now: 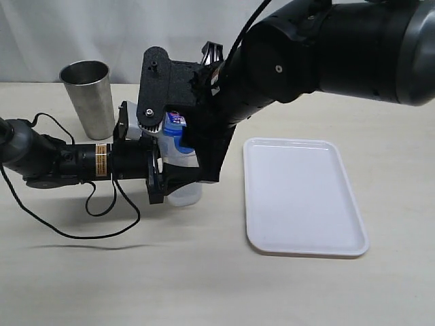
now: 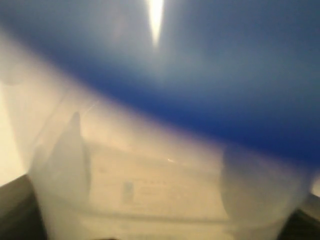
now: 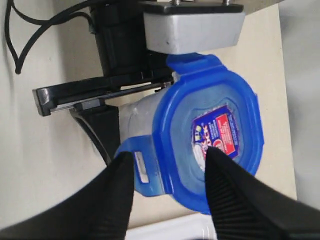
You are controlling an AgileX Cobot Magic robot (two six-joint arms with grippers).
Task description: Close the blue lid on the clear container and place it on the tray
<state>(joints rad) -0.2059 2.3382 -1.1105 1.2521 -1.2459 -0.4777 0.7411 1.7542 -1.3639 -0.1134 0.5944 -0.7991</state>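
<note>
1. Tabletop (image 1: pixel 204 285) room is seen in the exterior view at 6 o'clock of the clear container (image 1: pixel 185 195). A black cable (image 1: pixel 102 207) is looped at 8 o'clock.
2. The container is clasped from 9 o'clock by the left gripper (image 1: pixel 166 175), whose jaws are closed against its sides. The blue lid (image 1: pixel 175 136) is seated on its top.
3. The right gripper (image 1: pixel 178 125) is seen over the lid, with its arm reaching in from 2 o'clock.
4. The tray (image 1: pixel 306 252) is laid at 3 o'clock of the container, with a strip of bare table between its near edge and the container. A steel cup (image 1: pixel 88 98) is stood at 10 o'clock, close to the left gripper but apart from it.
5. In the left wrist view, the frame is filled by the blurred lid (image 2: pixel 200 75) and the translucent container wall (image 2: pixel 150 190). Dark jaw parts are glimpsed at either side of the wall.
6. In the right wrist view, the right gripper (image 3: pixel 169 156) is shown with its jaws apart, set astride one flap (image 3: pixel 145 172) and the lid's rim. One fingertip (image 3: pixel 215 160) is laid over the label (image 3: pixel 220 132). Whether the lid is pressed cannot be told. A white tray edge (image 3: pixel 170 227) is seen just beyond that flap.
</note>
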